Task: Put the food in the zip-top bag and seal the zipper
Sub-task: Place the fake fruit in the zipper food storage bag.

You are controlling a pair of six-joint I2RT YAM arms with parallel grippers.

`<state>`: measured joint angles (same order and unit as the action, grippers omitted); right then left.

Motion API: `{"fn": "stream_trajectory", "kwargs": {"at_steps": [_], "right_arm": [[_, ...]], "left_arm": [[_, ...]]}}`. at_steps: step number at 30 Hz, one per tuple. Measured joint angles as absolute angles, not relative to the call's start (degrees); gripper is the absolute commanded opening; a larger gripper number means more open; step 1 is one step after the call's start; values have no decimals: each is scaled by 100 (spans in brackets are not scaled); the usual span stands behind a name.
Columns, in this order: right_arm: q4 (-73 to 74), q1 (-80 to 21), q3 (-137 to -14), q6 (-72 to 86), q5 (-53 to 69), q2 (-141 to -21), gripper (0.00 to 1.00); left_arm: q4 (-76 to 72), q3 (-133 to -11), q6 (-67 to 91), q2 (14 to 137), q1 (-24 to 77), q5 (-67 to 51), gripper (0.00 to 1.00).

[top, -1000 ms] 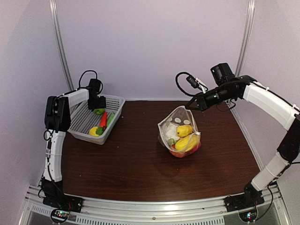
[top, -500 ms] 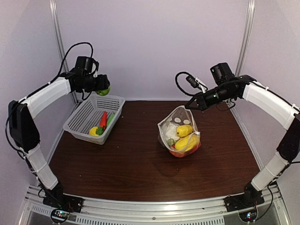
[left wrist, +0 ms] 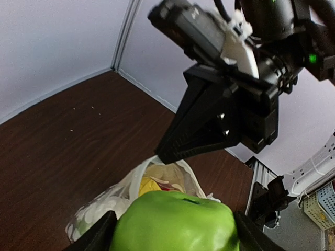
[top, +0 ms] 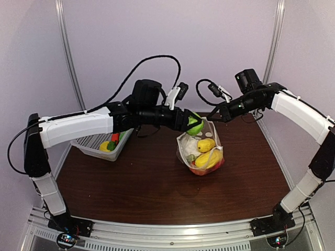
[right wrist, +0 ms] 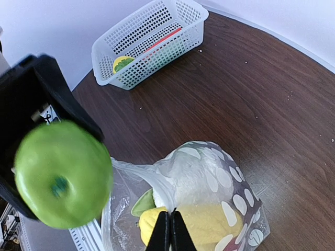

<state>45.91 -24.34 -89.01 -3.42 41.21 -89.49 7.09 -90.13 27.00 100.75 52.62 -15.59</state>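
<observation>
So the left claw is clamped on a green toy apple, one finger on each side of it, and it hangs in the air right at the mouth of the zip-top bag, just above it and not inside. From the left wrist camera the green toy apple fills the bottom of the shot, with the dotted bag under and beyond it. The right claw is pinched together on the top edge of the bag and holds that edge up, so the bag stands on the table with its mouth gaping toward the left arm. In the right wrist view the tips of that claw are closed tight with the plastic bunched in front of them, and the apple sits off to the left of the opening. The bag already has yellow pieces in it and something red at the bottom. The white mesh basket sits well apart on the left side of the table, partly hidden behind the left arm, with a red piece and a yellow-and-green bit in it.
</observation>
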Motion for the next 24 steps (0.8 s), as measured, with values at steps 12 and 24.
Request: {"fn": "stream_trajectory", "kwargs": {"at_steps": [12,24], "right_arm": [[4729,-2432,-8903,-301,4178,-8827,0],[4825,-2401,-8899,-235,4812,-8753,0]], "left_arm": [[814,-9395,2786,11135,5857,-1258,57],[381,-9421,3122,11378,5909,-593,70]]}}
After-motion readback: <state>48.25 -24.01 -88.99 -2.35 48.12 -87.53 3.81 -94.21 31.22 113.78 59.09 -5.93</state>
